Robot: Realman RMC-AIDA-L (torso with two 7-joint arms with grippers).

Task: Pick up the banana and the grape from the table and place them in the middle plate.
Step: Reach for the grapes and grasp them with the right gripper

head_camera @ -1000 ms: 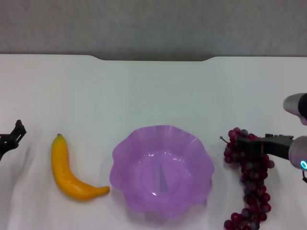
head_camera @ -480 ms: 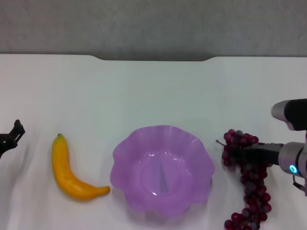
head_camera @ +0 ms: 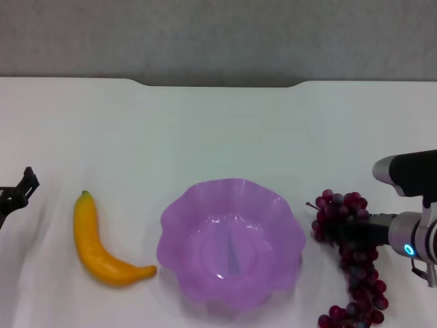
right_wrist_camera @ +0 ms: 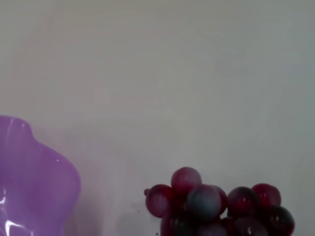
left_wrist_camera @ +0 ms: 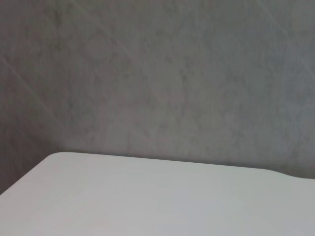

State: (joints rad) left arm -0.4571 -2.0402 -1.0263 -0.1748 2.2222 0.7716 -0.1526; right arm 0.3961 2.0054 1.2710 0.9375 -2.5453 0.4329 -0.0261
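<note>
The banana (head_camera: 101,247) lies on the white table (head_camera: 218,130), left of the purple scalloped middle plate (head_camera: 205,188), which holds nothing. The grape (head_camera: 360,275) is just right of the plate. My right gripper (head_camera: 345,229) reaches in from the right edge and is open over the upper part of the bunch. The right wrist view shows the top of the grape (right_wrist_camera: 216,201) and the plate's rim (right_wrist_camera: 29,182). My left gripper (head_camera: 17,195) sits at the far left edge, apart from the banana.
The table's notched far edge (head_camera: 218,83) meets a grey wall. The left wrist view shows only a table corner (left_wrist_camera: 147,196) and that wall.
My right gripper has moved left toward the plate, and the top of the grape bunch has shifted left with it. The left gripper has barely moved. The banana and plate stay put.
</note>
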